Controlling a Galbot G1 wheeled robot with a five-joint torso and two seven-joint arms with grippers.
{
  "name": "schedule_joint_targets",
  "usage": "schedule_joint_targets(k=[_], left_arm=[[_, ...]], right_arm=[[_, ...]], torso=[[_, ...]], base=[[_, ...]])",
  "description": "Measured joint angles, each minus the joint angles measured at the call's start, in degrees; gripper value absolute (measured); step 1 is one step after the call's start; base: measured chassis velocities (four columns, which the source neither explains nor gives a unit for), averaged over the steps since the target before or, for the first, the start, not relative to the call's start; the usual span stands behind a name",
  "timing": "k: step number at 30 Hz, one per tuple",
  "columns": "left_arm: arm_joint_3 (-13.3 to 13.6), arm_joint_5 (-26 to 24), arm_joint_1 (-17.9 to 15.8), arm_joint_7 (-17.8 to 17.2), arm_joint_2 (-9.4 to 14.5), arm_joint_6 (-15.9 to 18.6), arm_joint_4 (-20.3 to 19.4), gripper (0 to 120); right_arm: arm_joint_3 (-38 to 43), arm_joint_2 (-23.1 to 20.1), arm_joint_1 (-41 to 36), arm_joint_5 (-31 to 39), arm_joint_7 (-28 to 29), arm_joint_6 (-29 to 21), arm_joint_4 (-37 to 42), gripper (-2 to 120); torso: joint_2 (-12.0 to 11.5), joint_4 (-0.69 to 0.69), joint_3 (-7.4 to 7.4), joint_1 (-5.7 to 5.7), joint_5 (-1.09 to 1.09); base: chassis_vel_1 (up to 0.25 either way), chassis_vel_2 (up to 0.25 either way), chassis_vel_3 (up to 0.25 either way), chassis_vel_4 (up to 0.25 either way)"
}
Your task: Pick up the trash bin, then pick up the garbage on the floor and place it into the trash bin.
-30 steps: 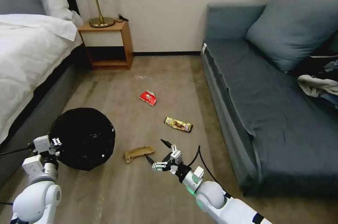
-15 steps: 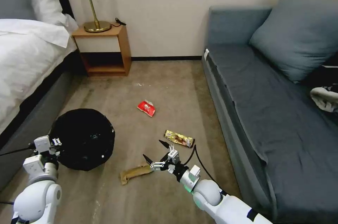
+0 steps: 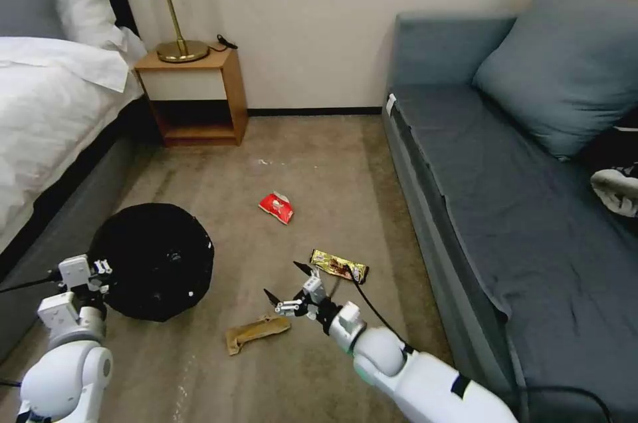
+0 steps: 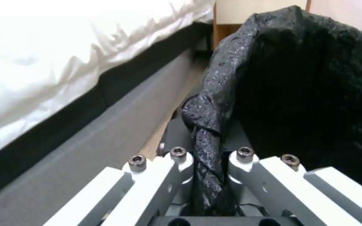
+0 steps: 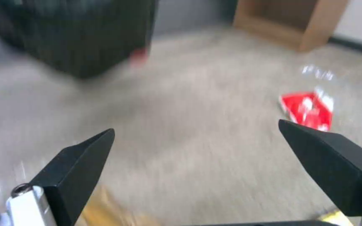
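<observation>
Bin [image 3: 154,262] beside the bed [image 3: 46,117], held at its rim by the left gripper [image 3: 100,275]. Left wrist view: fingers closed on a twisted fold of the black bag [image 4: 206,135] at the rim. Bag lines the bin; interior dark, contents cannot be told.

Right gripper [image 3: 287,283] out over the floor [image 3: 319,163], fingers spread wide, nothing between them. It is still well above the brown paper [image 3: 256,332], which lies near the bin on the sofa side.

Gold wrapper [image 3: 339,265] just beyond the right gripper, toward the sofa [image 3: 505,210]. Red packet [image 3: 277,207] farther out, toward the nightstand [image 3: 193,94]; also in the right wrist view [image 5: 309,110].
</observation>
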Motion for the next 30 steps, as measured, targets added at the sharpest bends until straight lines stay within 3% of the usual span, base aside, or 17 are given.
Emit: schedule_joint_targets(k=[3, 4, 5, 8, 13, 23, 30], left_arm=[[-0.5, 0.1, 0.0, 0.0, -0.4, 0.1, -0.8, 5], [-1.0, 0.1, 0.0, 0.0, -0.8, 0.2, -1.1, 5], [-1.0, 0.1, 0.0, 0.0, -0.8, 0.2, -1.1, 5], [-1.8, 0.1, 0.1, 0.0, -1.2, 0.2, -1.1, 5], [-2.7, 0.2, 0.2, 0.0, -1.6, 0.1, -0.9, 5], [-2.5, 0.8, -0.1, 0.0, -2.0, 0.1, -0.8, 5], [-2.4, 1.4, 0.1, 0.0, -2.5, 0.2, -1.6, 5]], right_arm=[[-3.9, -0.4, 4.5, -0.4, -1.0, -9.0, -0.5, 100], [-5.8, -0.5, 7.1, -1.2, -4.2, -16.2, -1.0, 100], [-5.8, -0.5, 7.1, -1.2, -4.2, -16.2, -1.0, 100], [-7.0, 0.1, 10.5, -5.6, -13.8, -23.3, -3.5, 100], [-7.4, 3.4, 13.0, -9.4, -19.7, -22.3, -9.4, 100], [-3.8, 9.7, 10.1, -15.1, -22.0, -14.2, -17.4, 100], [-1.5, 13.0, 8.3, -19.2, -23.2, -12.2, -22.2, 100]], torso=[[0.0, 0.01, 0.00, 0.00, -0.01], [0.0, 0.00, 0.00, 0.00, -0.01], [0.0, 0.00, 0.00, 0.00, -0.01], [0.0, -0.01, 0.00, 0.00, -0.01], [0.0, 0.01, 0.00, 0.00, -0.02], [0.0, 0.00, 0.00, 0.00, -0.02], [0.0, 0.00, 0.00, 0.00, -0.02]], base=[[0.000, 0.000, 0.000, 0.000], [0.000, 0.000, 0.000, 0.000], [0.000, 0.000, 0.000, 0.000], [0.000, 0.000, 0.000, 0.000], [0.000, 0.000, 0.000, 0.000], [0.000, 0.000, 0.000, 0.000], [0.000, 0.000, 0.000, 0.000]])
